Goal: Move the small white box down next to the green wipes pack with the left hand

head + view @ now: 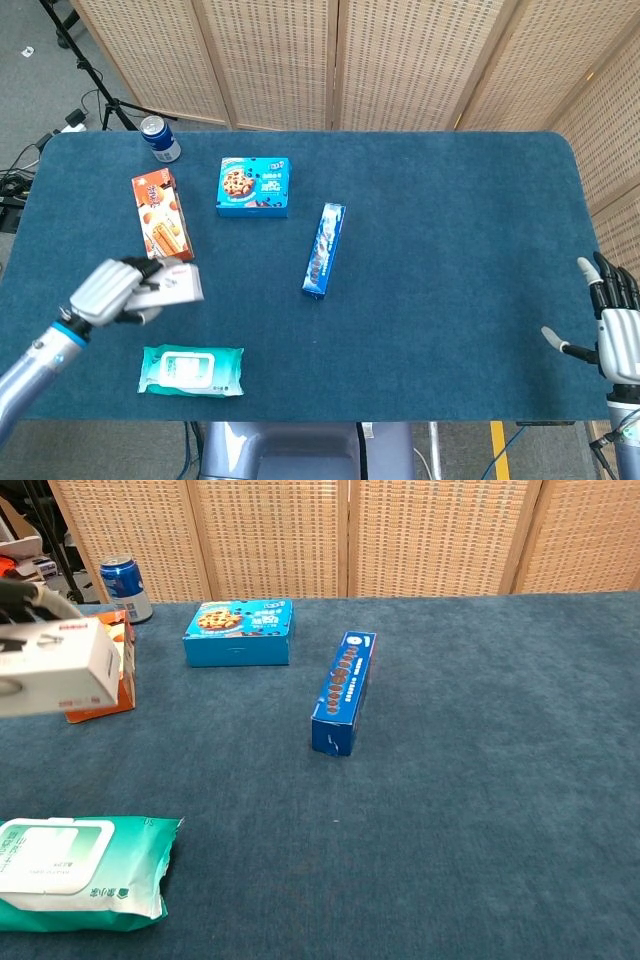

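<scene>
The blue table (450,220) spreads wide between the 2 hands, with folding wicker screens (340,60) standing behind its far edge. The green wipes pack (191,370) lies flat near the front edge, just below and slightly right of the left hand (110,292), apart from it. Up and to the right of that hand, well apart, a blue cookie box (253,186) lies flat. A long blue biscuit box (323,249) lies lengthwise farther right, roughly level with the hand. An orange snack box (162,218) lies just above the left hand; in the chest view the carried box covers part of it. The small white box (172,285) is held in the left hand, lifted clear of the cloth and sticking out to the hand's right, above the wipes pack and not touching it. The left hand's fingers wrap around the box's near end. The right hand (612,325) sits off the table's right edge, far from everything, fingers spread apart and holding nothing. A blue drink can (159,138) stands upright at the far left corner, well beyond the left hand.
</scene>
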Motion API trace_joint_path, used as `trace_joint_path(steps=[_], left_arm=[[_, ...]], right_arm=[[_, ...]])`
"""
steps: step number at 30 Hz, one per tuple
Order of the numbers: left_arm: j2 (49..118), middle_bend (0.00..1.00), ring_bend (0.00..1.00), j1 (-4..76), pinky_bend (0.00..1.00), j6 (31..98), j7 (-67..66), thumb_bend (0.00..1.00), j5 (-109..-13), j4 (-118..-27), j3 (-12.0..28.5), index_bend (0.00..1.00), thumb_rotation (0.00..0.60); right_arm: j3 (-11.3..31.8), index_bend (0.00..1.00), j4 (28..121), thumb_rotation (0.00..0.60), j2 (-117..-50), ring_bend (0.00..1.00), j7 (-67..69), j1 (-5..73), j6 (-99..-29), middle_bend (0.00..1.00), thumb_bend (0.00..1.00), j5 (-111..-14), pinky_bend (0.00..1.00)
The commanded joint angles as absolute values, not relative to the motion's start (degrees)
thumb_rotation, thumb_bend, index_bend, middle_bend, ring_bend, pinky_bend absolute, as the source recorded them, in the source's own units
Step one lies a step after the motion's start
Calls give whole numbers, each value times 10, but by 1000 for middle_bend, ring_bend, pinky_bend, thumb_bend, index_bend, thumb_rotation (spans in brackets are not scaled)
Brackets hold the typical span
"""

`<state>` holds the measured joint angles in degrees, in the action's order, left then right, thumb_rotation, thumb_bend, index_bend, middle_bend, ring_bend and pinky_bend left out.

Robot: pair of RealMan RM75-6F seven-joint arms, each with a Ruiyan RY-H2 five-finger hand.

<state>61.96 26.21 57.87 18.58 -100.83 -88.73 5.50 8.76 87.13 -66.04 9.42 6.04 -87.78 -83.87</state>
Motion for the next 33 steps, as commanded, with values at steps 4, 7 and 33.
trace_joint_path(steps=[4, 7, 33], left_arm=[[650, 322, 338, 276, 449, 580, 234, 320, -1056, -852, -4, 351, 600], [663, 322, 338, 280, 449, 579, 243, 316, -1052, -836, -11, 351, 600], [720, 0, 0, 288, 82, 613, 234, 23, -1013, -729, -37, 0, 600]], right_arm=[[88, 0, 870, 600, -660, 0, 97, 60, -877, 0, 0, -837, 0], [88, 0, 870, 600, -660, 0, 96, 61, -876, 0, 0, -836, 0], [87, 0, 872, 600, -662, 0, 88, 61, -877, 0, 0, -839, 0]])
